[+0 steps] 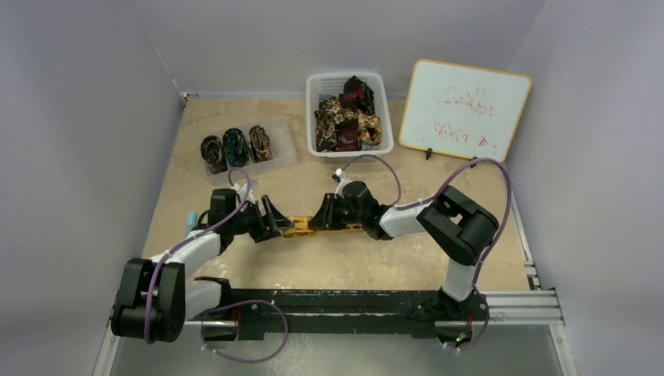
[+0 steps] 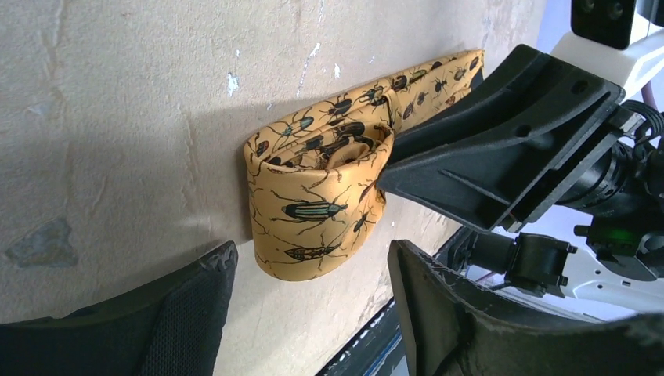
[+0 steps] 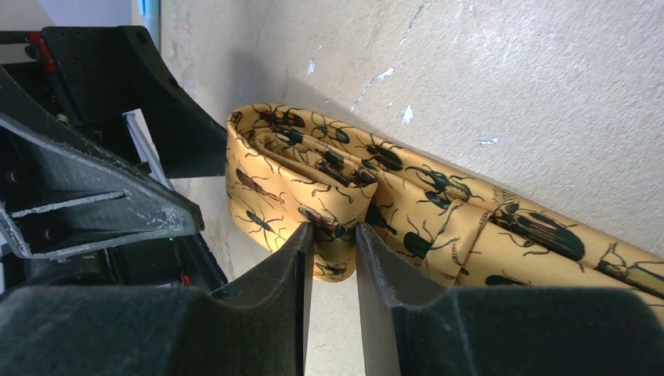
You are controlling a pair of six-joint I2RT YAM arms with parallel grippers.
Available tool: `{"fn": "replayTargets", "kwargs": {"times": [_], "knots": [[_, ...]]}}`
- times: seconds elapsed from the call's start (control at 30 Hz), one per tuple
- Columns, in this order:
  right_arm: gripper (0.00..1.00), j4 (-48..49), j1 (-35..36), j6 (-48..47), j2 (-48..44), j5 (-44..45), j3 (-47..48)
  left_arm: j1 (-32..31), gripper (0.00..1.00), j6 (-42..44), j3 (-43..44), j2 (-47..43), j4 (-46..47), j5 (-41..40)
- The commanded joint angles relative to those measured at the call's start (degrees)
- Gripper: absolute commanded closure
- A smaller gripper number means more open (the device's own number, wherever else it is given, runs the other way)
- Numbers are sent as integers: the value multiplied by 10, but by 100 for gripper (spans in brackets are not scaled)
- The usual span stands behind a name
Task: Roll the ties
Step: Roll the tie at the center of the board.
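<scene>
Three rolled ties (image 1: 236, 146), one golden-yellow tie (image 1: 301, 228)

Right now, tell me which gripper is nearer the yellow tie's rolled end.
Right. The right gripper pinches the yellow tie at its roll; the left gripper stands open, flanking the roll without visible contact.

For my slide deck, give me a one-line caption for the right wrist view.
Right end effector pinching a fold of the partly rolled yellow beetle-print tie on the table.

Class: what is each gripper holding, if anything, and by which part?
The right gripper pinches the yellow beetle-print tie by its rolled end; the left gripper holds nothing, jaws open facing the roll.
</scene>
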Motion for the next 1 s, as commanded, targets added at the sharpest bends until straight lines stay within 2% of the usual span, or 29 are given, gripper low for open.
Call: {"fn": "replayTargets", "kwargs": {"times": [0.0,0.3,0.6,0.8,0.97], "knots": [[73,13,-6,-9,18,-19,19,0,32,20,-9,23,56,36],[77,24,-11,-5,43,-34,19,-1,35,-3,-15,83,114,40],[79,26,-15,-3,52,-42,20,-1,35,-18,-39,60,157,-1],[79,37,-16,3,53,-58,19,-5,50,-11,-46,77,209,51],[79,38,-16,6,53,-67,22,-20,57,-17,-40,82,223,50]]}}
